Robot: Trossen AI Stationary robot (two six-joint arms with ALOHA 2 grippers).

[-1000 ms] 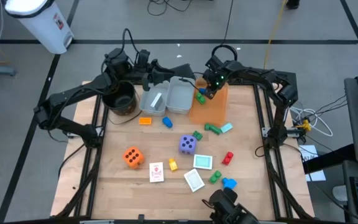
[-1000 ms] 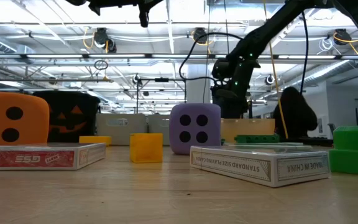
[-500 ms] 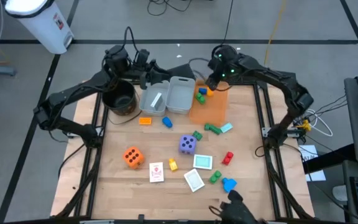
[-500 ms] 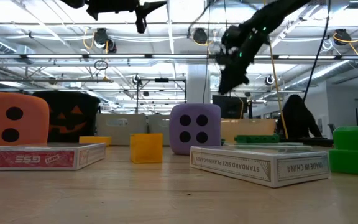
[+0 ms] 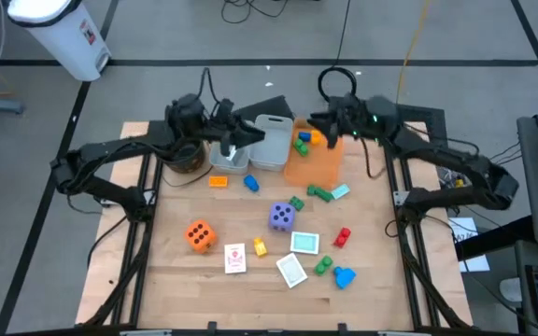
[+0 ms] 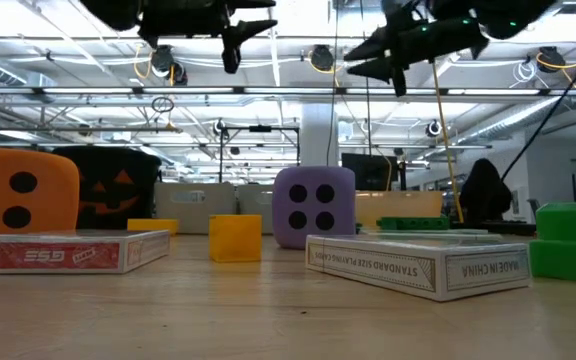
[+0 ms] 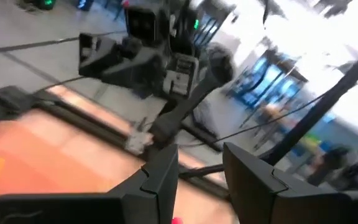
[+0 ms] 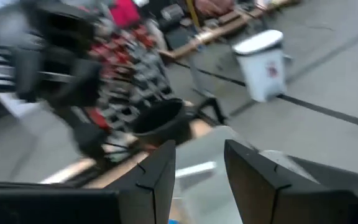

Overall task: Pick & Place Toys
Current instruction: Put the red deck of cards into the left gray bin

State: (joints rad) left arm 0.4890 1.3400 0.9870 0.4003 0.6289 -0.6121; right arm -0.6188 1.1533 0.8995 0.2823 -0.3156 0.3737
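Note:
Toys lie scattered on the wooden table: an orange die (image 5: 199,235), a purple die (image 5: 281,217), a red-printed card (image 5: 235,258), teal cards (image 5: 304,243), and small yellow, red, green and blue blocks. A few blocks (image 5: 302,142) lie in the orange bin (image 5: 314,163). My left gripper (image 5: 238,137) hovers level above the grey bins (image 5: 250,149), open and empty. My right gripper (image 5: 318,121) hangs level over the orange bin's far end, open and empty. In the low view both grippers show high up: the left gripper (image 6: 236,35) and the right gripper (image 6: 368,55).
A black pot (image 5: 183,154) stands left of the grey bins at the far left. An orange block (image 5: 218,181) and a blue block (image 5: 251,183) lie just in front of the bins. Bare wood spreads along the table's near left part (image 5: 171,280).
My right gripper has risen out of the orange bin and moved toward the table's far edge, tipping from pointing down to level. My left gripper has sunk a little and come toward the near edge, over the grey bins. The toys lie as before.

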